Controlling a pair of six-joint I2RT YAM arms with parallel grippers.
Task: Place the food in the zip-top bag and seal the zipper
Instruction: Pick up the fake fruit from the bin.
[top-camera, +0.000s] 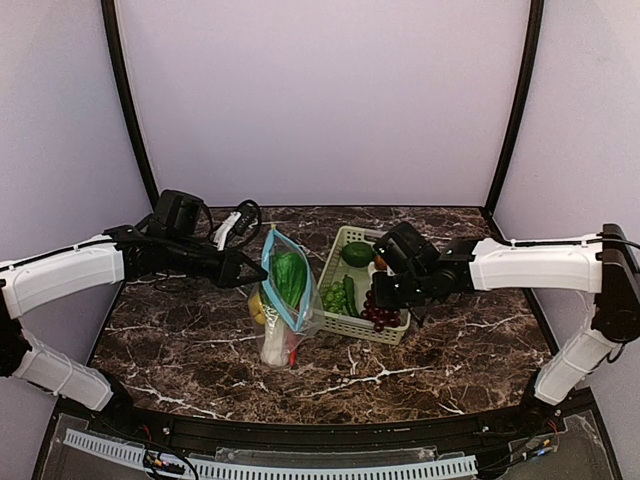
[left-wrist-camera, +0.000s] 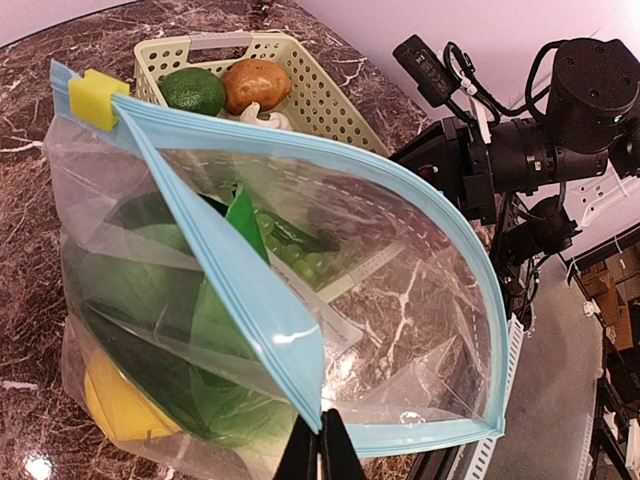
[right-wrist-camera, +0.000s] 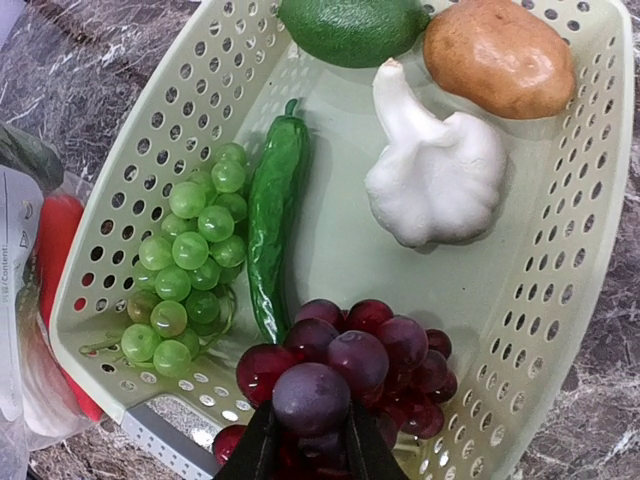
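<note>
The step in hand, as I read it, is lifting the purple grapes (right-wrist-camera: 350, 360) out of the basket (right-wrist-camera: 590, 250) and over to the bag (left-wrist-camera: 400, 300).

The right jaws stand narrow, pressed against the sides of one dark grape at the 6 o'clock end of the bunch in the wrist view. The bunch lies at the basket's 5 o'clock corner, beside the green grapes (right-wrist-camera: 190, 270) and green chili (right-wrist-camera: 272, 220). The garlic (right-wrist-camera: 440, 175), potato (right-wrist-camera: 500, 55) and lime (right-wrist-camera: 350, 25) sit toward 12 o'clock.

The left jaws are pinched shut on the teal zipper (left-wrist-camera: 230, 270), holding the mouth wide. The bag stands on the worktop (top-camera: 450, 350) at the basket's 9 o'clock, already holding a lemon (left-wrist-camera: 115, 400), a leafy green (left-wrist-camera: 220, 330) and a red pepper (right-wrist-camera: 55, 240).

A grip on a single grape is thin, so the lift should go slowly and straight up until the hanging bunch clears the basket wall. Then it should travel toward 9 o'clock, centre over the mouth and go down well inside before release. The left arm (top-camera: 60, 275) should keep the rim taut and steady, or the far lip may fold under the swinging bunch.
</note>
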